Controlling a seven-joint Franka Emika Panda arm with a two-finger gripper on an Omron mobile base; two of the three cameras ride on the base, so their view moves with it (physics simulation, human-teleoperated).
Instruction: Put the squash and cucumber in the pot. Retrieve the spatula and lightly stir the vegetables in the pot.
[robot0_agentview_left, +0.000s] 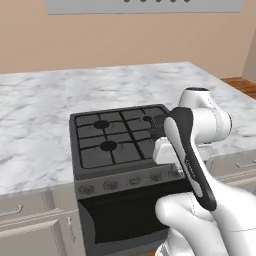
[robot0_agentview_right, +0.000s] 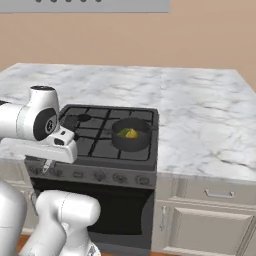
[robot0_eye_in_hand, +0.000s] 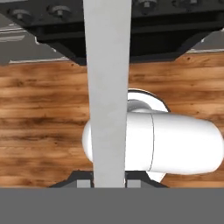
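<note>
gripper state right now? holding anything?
Gripper: shut on the spatula; its flat grey handle runs up between the fingertips in the hand view.

You see a dark grey pot (robot0_agentview_right: 131, 134) holding yellow-green vegetables (robot0_agentview_right: 129, 133), on a black stove (robot0_agentview_right: 100, 145) in the white-marbled table (robot0_agentview_right: 210, 125).
</note>
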